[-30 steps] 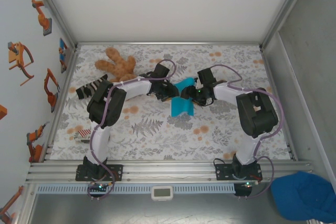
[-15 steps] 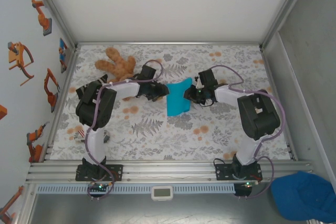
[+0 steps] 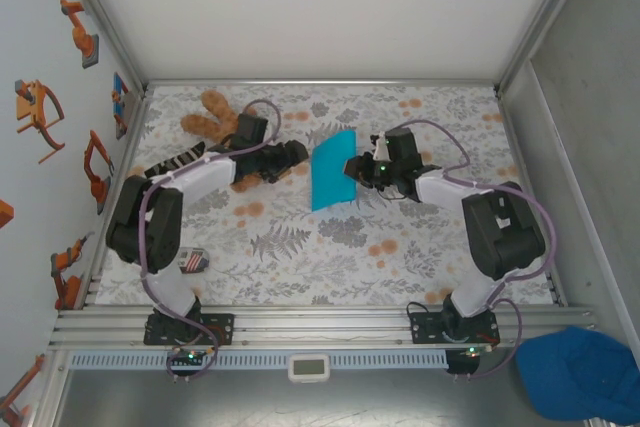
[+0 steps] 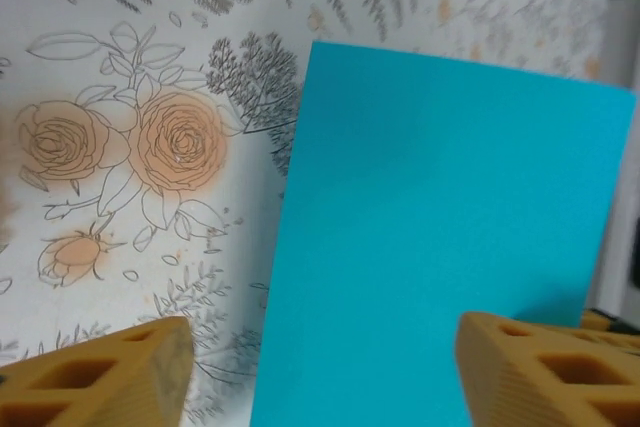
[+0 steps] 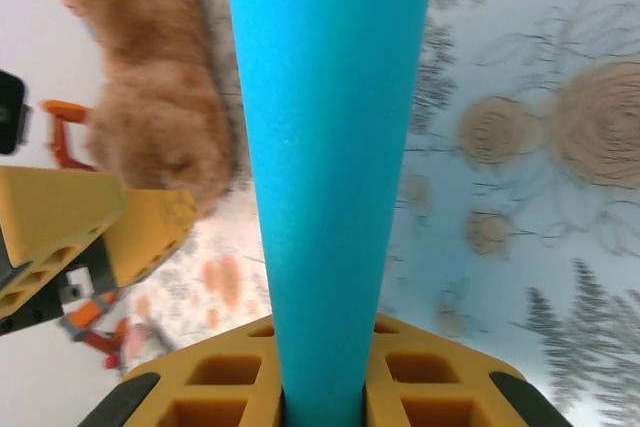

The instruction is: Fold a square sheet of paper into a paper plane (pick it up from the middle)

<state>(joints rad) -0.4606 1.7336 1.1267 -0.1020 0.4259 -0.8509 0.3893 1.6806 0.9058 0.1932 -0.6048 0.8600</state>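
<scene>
Just one square sheet of paper in right gripper; one teddy bear.

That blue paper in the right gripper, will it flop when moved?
Probably fairly stiff: the blue paper stands out flat from the right gripper, which holds it by one edge. It looks thin and light, so a quick swing would likely bend it.

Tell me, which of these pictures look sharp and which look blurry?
Top external: even light, sharp throughout. Left wrist: thin cyan-blue paper sheet crisp, darker shading toward its lower right. Right wrist: brown furry teddy bear and floral tablecloth blurred behind the close sheet.
</scene>
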